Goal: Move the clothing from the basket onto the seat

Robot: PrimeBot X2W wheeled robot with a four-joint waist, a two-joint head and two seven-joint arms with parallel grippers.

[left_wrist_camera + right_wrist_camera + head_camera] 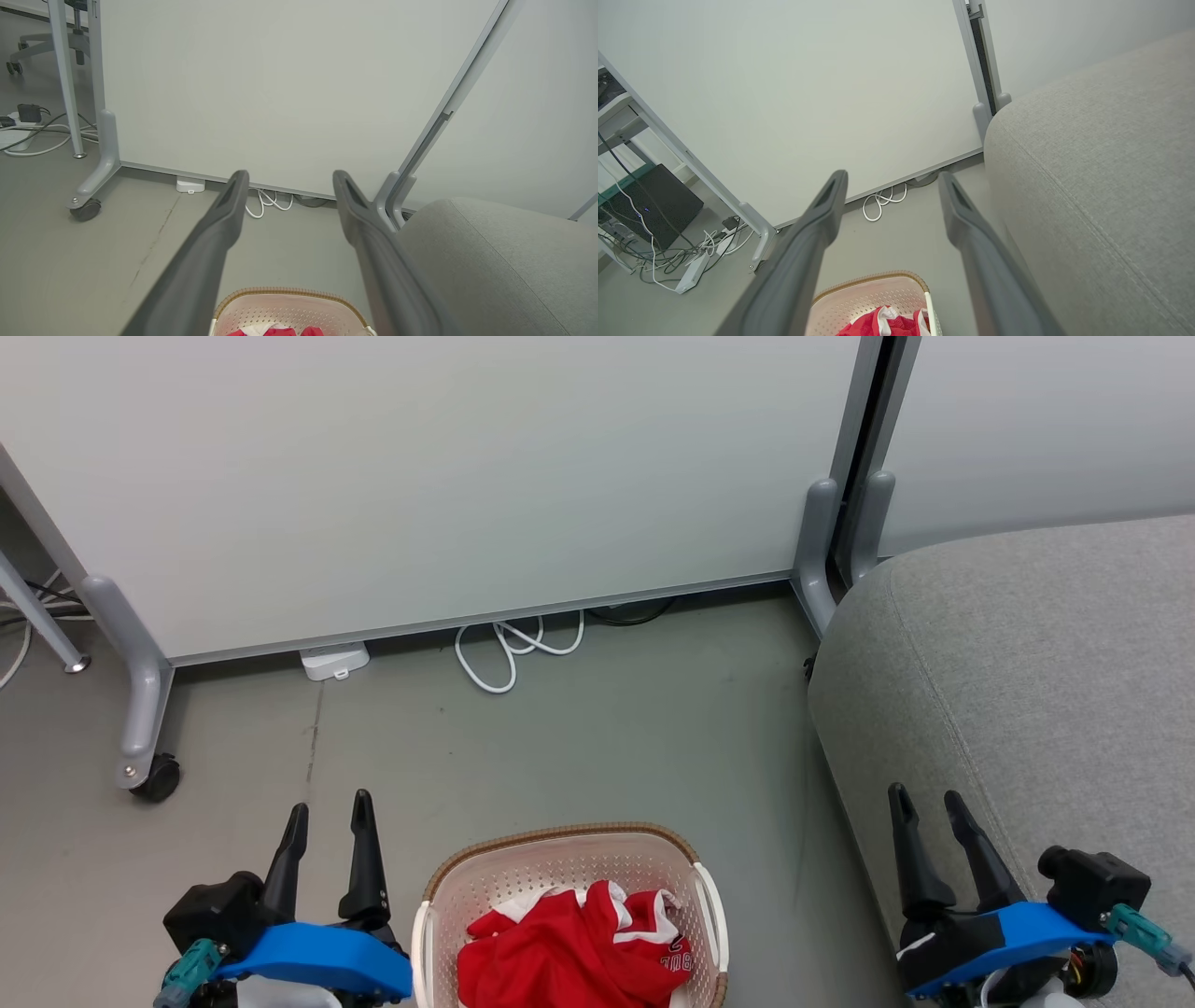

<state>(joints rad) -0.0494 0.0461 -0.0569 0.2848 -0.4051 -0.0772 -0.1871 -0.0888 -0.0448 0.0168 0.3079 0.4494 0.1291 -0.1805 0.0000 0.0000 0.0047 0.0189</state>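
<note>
The red clothing (574,952) with white trim lies bunched in the cream basket (485,877), which stands on the floor at the bottom centre of the head view. The light grey seat (1036,681) fills the right side. My left gripper (330,807) hangs open to the left of the basket, with nothing between its fingers. My right gripper (929,798) is open and empty over the seat's front edge. Both wrist views show the basket rim (289,293) (873,280) low between open fingers, with clothing (882,324) peeking in.
A white partition panel (420,476) on wheeled grey feet (145,747) stands behind the basket. A white cable loop (509,649) and a small white box (333,661) lie at its base. More cables and a dark box (649,205) sit far left.
</note>
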